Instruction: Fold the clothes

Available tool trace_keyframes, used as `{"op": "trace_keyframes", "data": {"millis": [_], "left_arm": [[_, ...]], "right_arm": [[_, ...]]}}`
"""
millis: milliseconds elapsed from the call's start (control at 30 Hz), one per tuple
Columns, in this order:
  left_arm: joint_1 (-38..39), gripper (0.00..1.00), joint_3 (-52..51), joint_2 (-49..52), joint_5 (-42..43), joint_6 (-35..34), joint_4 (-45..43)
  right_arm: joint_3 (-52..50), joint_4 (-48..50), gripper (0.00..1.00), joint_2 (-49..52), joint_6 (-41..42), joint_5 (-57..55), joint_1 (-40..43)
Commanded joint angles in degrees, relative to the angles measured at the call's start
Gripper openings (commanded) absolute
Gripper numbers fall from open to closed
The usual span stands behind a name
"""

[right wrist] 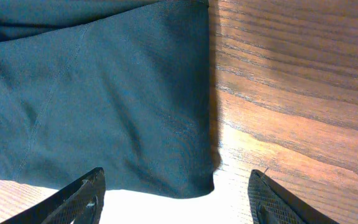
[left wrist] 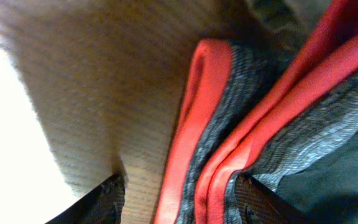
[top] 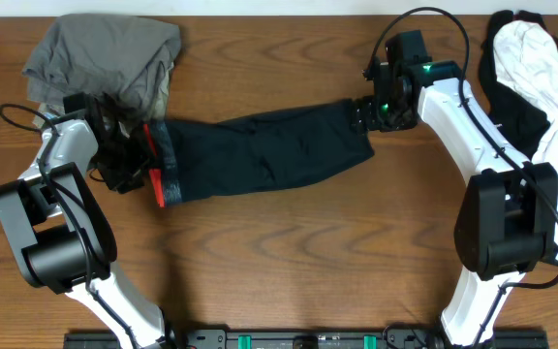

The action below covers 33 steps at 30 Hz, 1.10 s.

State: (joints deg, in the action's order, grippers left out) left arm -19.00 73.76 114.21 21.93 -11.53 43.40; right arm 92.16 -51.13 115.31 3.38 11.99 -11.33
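The clothes [top: 260, 150], long black leggings, lie stretched across the table. Their grey waistband edged red-orange [top: 160, 173] is at the left and the leg ends [top: 361, 145] at the right. My left gripper [top: 129, 145] is at the waistband. In the left wrist view the bunched red and grey band [left wrist: 229, 124] lies between the open fingers [left wrist: 104, 202], with bare wood beside the left one. My right gripper [top: 361, 114] hovers over the leg ends. In the right wrist view it [right wrist: 176, 199] is open, with the black hem [right wrist: 135, 112] ahead of the fingers and untouched.
A grey and olive-green garment [top: 105, 53] is heaped at the back left, touching the left arm. A black-and-white sports top [top: 541, 87] lies at the right edge beside the right arm. Wooden table [top: 289, 252] stretches in front of the leggings.
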Motion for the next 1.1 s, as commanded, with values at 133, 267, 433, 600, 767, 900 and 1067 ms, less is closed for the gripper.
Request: {"op": "trace_keyframes", "data": {"millis": [133,267,433,600,767,900,1067], "left_arm": [[2.7,0.59,-1.4,4.7,6.0,2.1,-2.4],[4.6,0.55,-1.4,6.8,6.1,2.1,-2.9],[5.4,0.22,-1.4,9.3,7.4,2.0,-3.8],[5.1,0.06,-1.4,9.7,7.4,1.7,-5.7],[5.0,0.06,-1.4,9.5,7.6,1.2,-7.5],[5.0,0.06,-1.0,7.2,9.0,1.2,-7.5],[5.0,0.06,-1.0,0.7,9.0,1.2,-6.9]], "right_arm": [[-0.3,0.4,0.71,-1.7,-0.9,-0.2,0.1],[-0.3,0.3,0.70,-1.7,-0.9,-0.2,0.1],[-0.3,0.4,0.70,-1.7,-0.9,-0.2,0.1],[-0.3,0.4,0.70,-1.7,-0.9,-0.2,0.1],[-0.3,0.3,0.70,-1.7,-0.9,-0.2,0.1],[-0.3,0.2,0.70,-1.7,-0.9,-0.2,0.1],[-0.3,0.0,0.70,-1.7,-0.9,-0.2,0.1]]}}
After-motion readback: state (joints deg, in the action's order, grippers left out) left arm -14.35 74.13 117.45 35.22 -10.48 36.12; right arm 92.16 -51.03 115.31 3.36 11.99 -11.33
